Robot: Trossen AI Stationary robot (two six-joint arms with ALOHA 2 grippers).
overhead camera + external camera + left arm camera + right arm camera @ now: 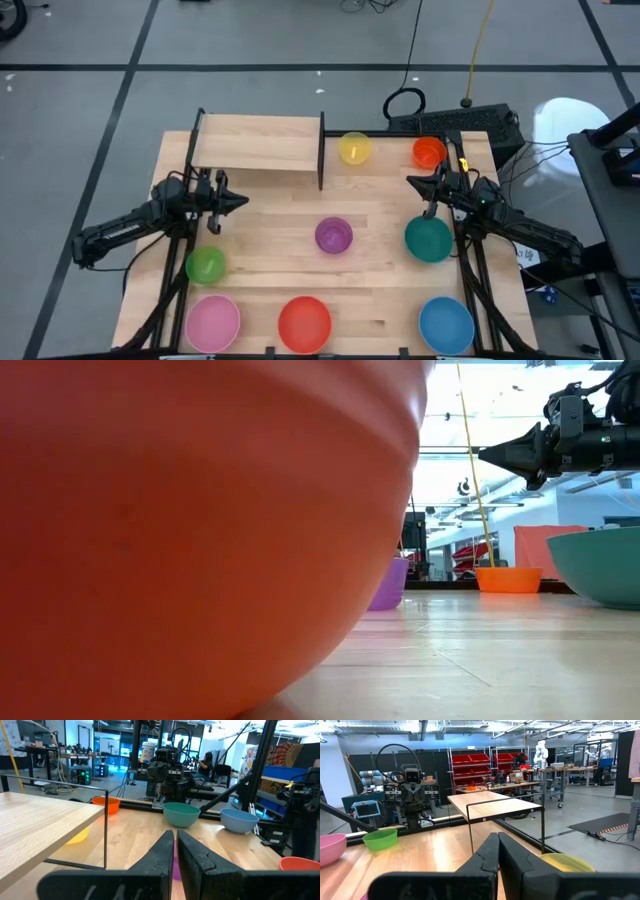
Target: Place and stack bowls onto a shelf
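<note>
Nothing's on the shelf (258, 142) yet and both claws are clenched empty, but the right gripper (412, 180) hangs just beside the teal bowl (428, 240), probably nearest of the eight, while the left gripper (243, 201) waits by the shelf's front edge.

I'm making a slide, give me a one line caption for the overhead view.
Eight bowls sit on the table, the shelf bare; left gripper and right gripper hover, fingers shut.
</note>
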